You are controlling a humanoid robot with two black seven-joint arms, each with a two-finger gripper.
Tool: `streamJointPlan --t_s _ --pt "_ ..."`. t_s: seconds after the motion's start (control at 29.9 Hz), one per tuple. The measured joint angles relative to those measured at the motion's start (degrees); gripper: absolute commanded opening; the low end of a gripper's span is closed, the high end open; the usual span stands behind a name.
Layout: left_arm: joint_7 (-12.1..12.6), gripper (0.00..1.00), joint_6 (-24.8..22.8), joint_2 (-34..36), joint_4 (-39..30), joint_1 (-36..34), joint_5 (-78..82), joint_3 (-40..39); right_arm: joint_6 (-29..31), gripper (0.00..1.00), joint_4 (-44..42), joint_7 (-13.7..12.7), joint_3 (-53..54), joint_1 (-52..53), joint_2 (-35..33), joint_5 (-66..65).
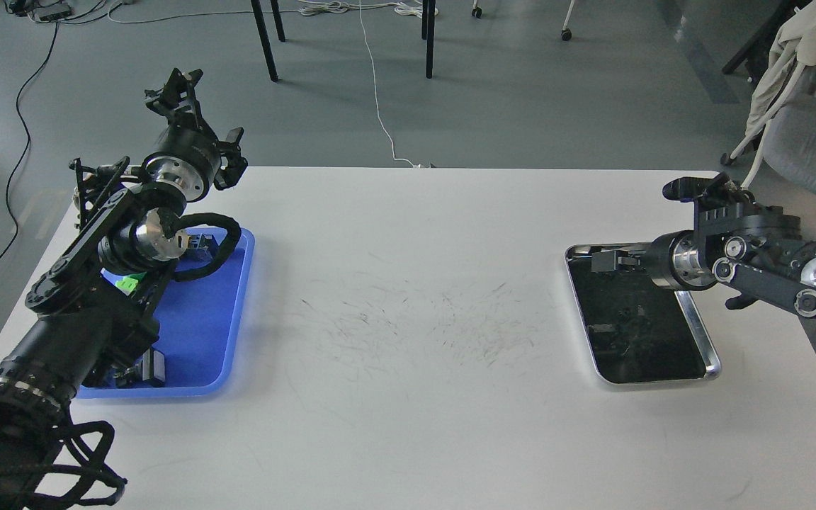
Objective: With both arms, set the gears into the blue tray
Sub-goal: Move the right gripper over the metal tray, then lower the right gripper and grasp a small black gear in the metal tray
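The blue tray (202, 333) lies at the table's left side, half hidden by my left arm. My left gripper (206, 117) is raised above the tray's far end, its fingers spread open and empty. The shiny steel tray (700, 329) sits at the right. One tiny black gear (625, 312) shows faintly on its dark mirror floor; others are hard to tell from reflections. My right gripper (603, 261) reaches in low over the steel tray's far end. It is seen side-on and dark, so its fingers cannot be told apart.
In the blue tray lie a green push-button (125, 283) and black blocky parts (149, 368). The white table (408, 397) has scuff marks in the middle. A grey chair (805, 142) with cloth stands off the right edge.
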Motion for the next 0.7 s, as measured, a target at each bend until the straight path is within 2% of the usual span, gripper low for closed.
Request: streamJointPlan --t_s 0.7 --pt "-0.1 0.98 0.4 0.0 -0.1 -0.1 0.0 0.0 -0.5 0.87 -9.6 0.2 0.0 -2.4 7.1 -1.0"
